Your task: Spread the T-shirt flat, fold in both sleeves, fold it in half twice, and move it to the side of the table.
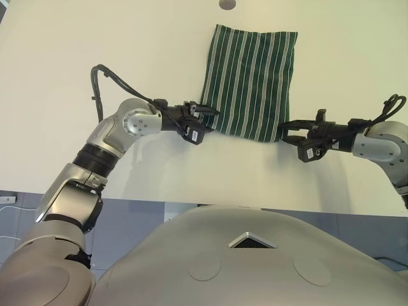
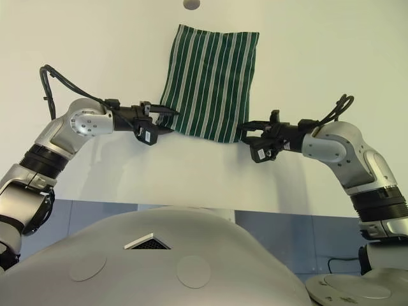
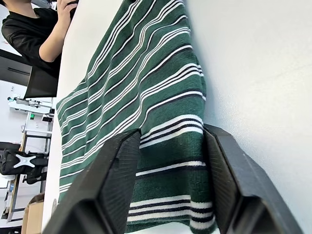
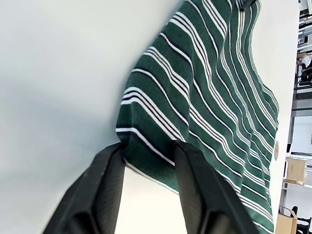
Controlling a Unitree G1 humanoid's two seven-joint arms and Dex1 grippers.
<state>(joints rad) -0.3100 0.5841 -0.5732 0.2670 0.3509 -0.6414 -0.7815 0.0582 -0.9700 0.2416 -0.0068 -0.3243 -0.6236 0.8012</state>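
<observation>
The green T-shirt (image 1: 252, 80) with white stripes lies folded into a rectangle on the white table (image 1: 95, 38). My left gripper (image 1: 205, 118) is at its near left corner, closing on the T-shirt, and the left wrist view shows striped cloth (image 3: 165, 102) filling the gap between the black fingers (image 3: 117, 170). At the near right corner, my right gripper (image 1: 285, 131) is still partly open around the T-shirt; the corner of the cloth (image 4: 146, 131) sits between its fingers (image 4: 105, 180). Both arms come in low from opposite sides.
A small grey round disc (image 1: 227, 4) sits in the table at its far edge, just beyond the shirt. Bare white tabletop extends to the left and right of the shirt. The table's near edge (image 1: 127, 194) runs just below both arms.
</observation>
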